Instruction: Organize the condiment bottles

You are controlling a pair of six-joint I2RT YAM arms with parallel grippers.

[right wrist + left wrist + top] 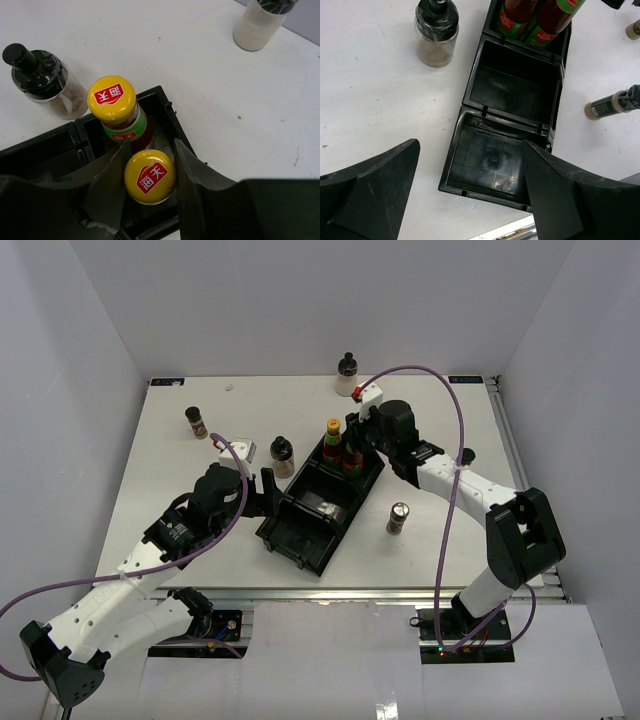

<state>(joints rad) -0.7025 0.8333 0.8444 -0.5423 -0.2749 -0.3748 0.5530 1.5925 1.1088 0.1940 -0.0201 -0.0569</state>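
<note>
1. Right fingers [197, 175] are clamped on a yellow-capped red-sauce bottle [150, 176], one finger on each side of its neck. The bottle is roughly upright, with its long axis running down between them into the tray [510, 120] end compartment.
2. The twin bottle [112, 102] stands just beyond the fingertips; contact unclear.
3. Left fingers [375, 190] are spread wide and empty. A black-topped jar [436, 30] sits on the table ahead-left of them, and is likely this arm's pick.

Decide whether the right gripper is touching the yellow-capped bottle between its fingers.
Touching. In the right wrist view the right gripper is closed on the yellow-capped bottle, both fingers against its sides with no gap.
</note>
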